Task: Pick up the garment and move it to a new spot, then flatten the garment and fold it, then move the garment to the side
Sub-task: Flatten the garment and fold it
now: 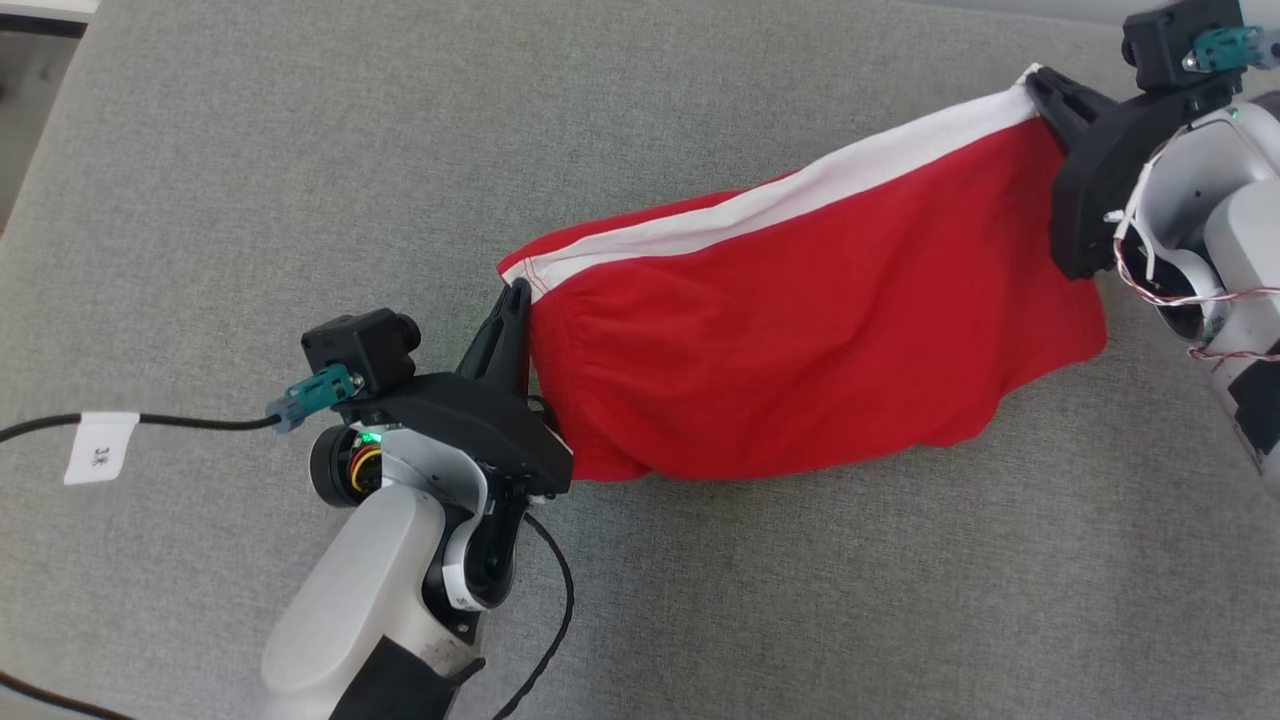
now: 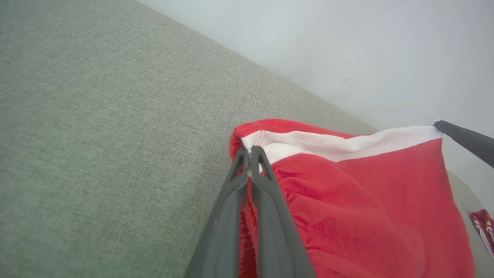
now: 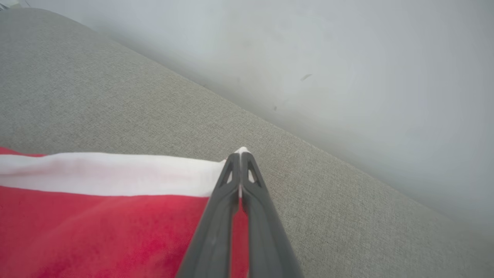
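The garment (image 1: 800, 330) is red cloth with a white band along its top edge, stretched between my two grippers above the grey fabric surface. My left gripper (image 1: 515, 295) is shut on the garment's left end, where the band (image 2: 328, 144) meets the red cloth (image 2: 366, 212); the left wrist view shows its own gripper (image 2: 251, 151) pinching that corner. My right gripper (image 1: 1040, 85) is shut on the garment's far right corner, and the right wrist view shows it (image 3: 241, 153) clamped on the white band (image 3: 115, 173). The lower red part sags onto the surface.
The grey fabric surface (image 1: 250, 180) spreads all around. A black cable with a white tag (image 1: 100, 447) runs in from the left by my left arm. A pale wall (image 3: 347, 77) rises behind the surface's far edge. A small red and white item (image 2: 484, 227) lies at the far right.
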Robot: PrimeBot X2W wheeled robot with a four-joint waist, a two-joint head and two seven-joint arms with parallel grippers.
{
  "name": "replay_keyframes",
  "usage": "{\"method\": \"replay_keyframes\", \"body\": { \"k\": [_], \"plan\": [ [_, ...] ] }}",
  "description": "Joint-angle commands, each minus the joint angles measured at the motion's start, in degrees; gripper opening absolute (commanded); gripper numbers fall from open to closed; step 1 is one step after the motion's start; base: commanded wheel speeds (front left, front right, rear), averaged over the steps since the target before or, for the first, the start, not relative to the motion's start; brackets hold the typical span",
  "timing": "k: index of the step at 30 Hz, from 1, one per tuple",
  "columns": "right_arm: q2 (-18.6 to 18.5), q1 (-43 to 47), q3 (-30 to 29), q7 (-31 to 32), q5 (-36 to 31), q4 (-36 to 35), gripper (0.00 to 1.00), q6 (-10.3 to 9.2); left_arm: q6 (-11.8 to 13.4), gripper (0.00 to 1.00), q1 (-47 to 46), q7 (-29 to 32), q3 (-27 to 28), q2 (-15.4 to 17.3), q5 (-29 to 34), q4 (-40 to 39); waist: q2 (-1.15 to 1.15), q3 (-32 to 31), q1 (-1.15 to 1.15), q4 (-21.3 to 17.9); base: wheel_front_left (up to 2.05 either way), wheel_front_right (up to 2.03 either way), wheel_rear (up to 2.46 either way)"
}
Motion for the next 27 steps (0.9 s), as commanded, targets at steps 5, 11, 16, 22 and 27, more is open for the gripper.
{"method": "replay_keyframes", "body": {
  "k": [5,11,16,22,27],
  "plan": [
    [1.58,-3.48,2.28,-3.24,-1.83,4.19,0.0,-0.11,-0.02,0.0,-2.36,-0.63,-0.67,-0.75,-0.16,2.16,-0.01,0.13,-0.01,0.52,0.0,0.0,0.0],
    [3.26,-6.04,5.19,-4.74,-0.54,9.14,0.0,-0.11,0.15,0.0,-4.88,-1.29,-1.43,-1.49,-0.66,4.85,-0.01,1.21,-0.01,1.36,0.0,0.0,0.0],
    [3.84,-6.93,5.57,-5.87,0.7,11.1,1.0,-0.11,0.09,1.0,-5.77,-1.83,-1.54,-1.7,-0.84,6.03,-0.01,1.37,-0.01,1.49,0.0,0.0,0.0],
    [4.59,-7.21,6.08,-6.94,3.73,12.45,1.0,-0.11,-0.54,1.0,-5.41,-4.34,-1.68,-0.97,-0.01,7.54,-0.01,-0.21,-0.01,0.9,0.0,0.0,0.0],
    [4.19,-5.63,6.32,-2.23,8.03,13.1,1.0,-0.11,-1.89,1.0,-2.27,-8.46,-3.65,3.16,4.37,6.16,-0.01,-3.34,-0.01,0.11,0.0,0.0,0.0]
  ]
}}
